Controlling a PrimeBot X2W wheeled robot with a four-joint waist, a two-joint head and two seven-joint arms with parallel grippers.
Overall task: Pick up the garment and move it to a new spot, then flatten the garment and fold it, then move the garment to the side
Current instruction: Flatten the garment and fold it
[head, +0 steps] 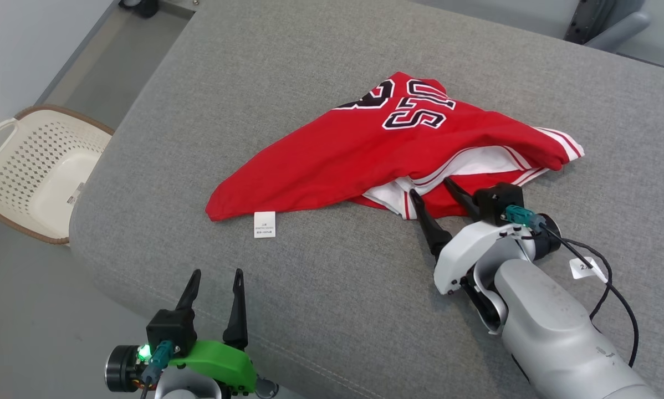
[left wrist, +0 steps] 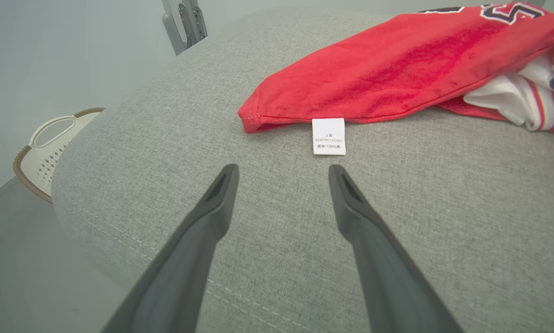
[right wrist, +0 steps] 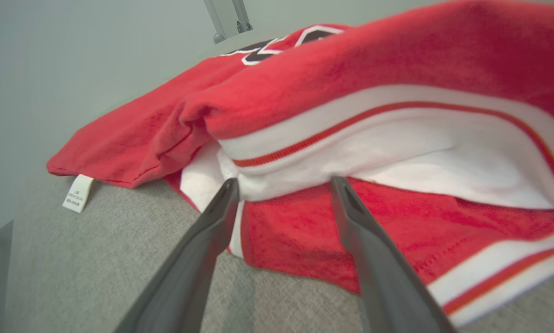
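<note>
The garment [head: 365, 149] is a red jersey with black-and-white lettering and white striped trim, lying crumpled on the grey cushioned surface [head: 310, 277]. Its white care tag [head: 264, 224] hangs off the near hem. My right gripper [head: 432, 185] is open, its fingertips at the near edge of the garment by the white trim [right wrist: 351, 152], over a red layer. My left gripper [head: 216, 272] is open at the near left of the surface, apart from the garment [left wrist: 397, 64], with the tag [left wrist: 328, 136] just ahead of its fingertips.
A cream laundry basket [head: 38, 172] stands on the floor off the left edge of the surface. The surface's near left corner rounds off just by my left gripper. A grey metal stand [left wrist: 184, 23] rises at the far edge.
</note>
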